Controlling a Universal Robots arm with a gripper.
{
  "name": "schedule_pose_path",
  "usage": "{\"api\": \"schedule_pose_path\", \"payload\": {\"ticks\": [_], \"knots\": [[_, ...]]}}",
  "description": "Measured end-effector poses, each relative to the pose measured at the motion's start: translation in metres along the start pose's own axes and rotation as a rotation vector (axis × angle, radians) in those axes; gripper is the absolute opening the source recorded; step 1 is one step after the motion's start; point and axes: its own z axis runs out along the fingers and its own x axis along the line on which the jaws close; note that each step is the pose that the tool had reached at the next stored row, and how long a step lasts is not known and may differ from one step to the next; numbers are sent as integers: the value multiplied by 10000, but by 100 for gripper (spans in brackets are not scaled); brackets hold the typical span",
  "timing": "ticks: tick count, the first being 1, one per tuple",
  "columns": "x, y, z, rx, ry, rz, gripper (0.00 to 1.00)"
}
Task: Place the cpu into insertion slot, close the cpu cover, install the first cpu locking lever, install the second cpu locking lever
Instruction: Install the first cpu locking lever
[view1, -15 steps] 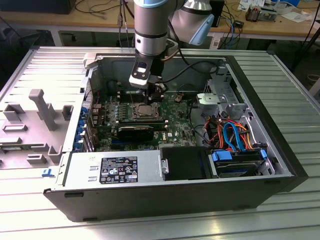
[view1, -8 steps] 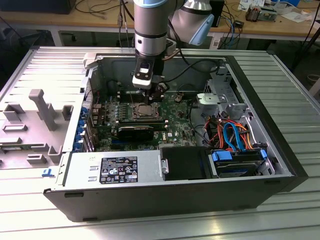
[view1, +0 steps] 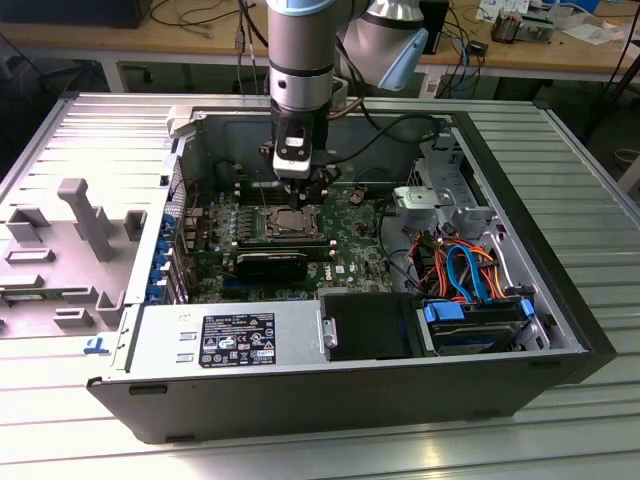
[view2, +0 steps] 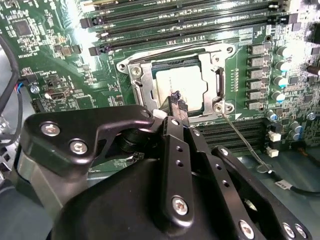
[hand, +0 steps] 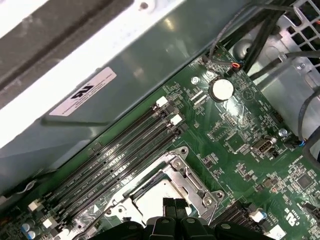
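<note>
Two steps look done: in the insertion slot (view2: 134, 72), just beneath the clenched, empty claw (view2: 176, 100), the cpu (view2: 186, 82) lies flat, its dull silvery top square and clean, and the cpu cover (view2: 212, 61) sits closed around it, framing that slot. One thin wire lever (view2: 246, 141) angles loose away from the slot's corner, so the locking seems left to do

Cpu (view2: 177, 90): silvery-grey square, seated flat in slot (view2: 175, 61). Cover (view2: 145, 85): silvery frame, lying flat around it.
</note>
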Motion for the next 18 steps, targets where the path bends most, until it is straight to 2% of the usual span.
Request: {"api": "schedule_pose_path", "payload": {"ticks": [4, 18], "knots": [[-1, 0, 0, -7, -5, -225, 11], [-1, -1, 0, -53, -42, -1810, 11]]}}
